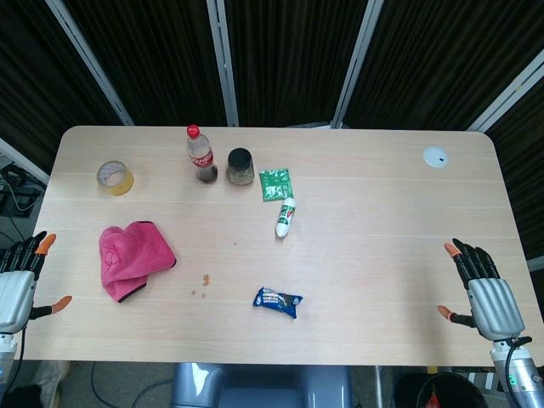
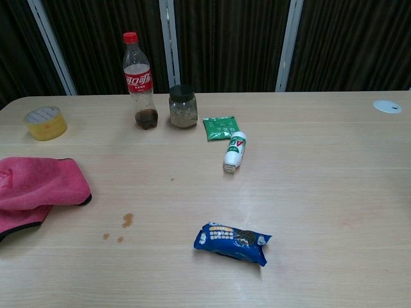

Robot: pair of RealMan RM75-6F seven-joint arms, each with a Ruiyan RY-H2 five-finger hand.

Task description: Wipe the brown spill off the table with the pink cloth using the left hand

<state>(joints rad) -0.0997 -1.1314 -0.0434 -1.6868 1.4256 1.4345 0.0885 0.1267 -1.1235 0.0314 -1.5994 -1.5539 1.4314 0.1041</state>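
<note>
A crumpled pink cloth (image 1: pixel 132 257) (image 2: pixel 35 187) lies on the left part of the table. A few small brown spill drops (image 1: pixel 203 284) (image 2: pixel 126 221) sit on the wood just right of it. My left hand (image 1: pixel 19 279) hovers at the table's left edge, fingers spread, holding nothing, well left of the cloth. At the right edge my right hand (image 1: pixel 482 285) also has its fingers apart and empty. Neither hand shows in the chest view.
A blue snack packet (image 1: pixel 278 301) (image 2: pixel 232 242) lies right of the spill. At the back stand a cola bottle (image 1: pixel 200 154), a dark-lidded jar (image 1: pixel 240 167), a green sachet (image 1: pixel 274 184), a small white bottle (image 1: pixel 286 218) and a tape roll (image 1: pixel 115 178). A white disc (image 1: pixel 435 156) sits far right.
</note>
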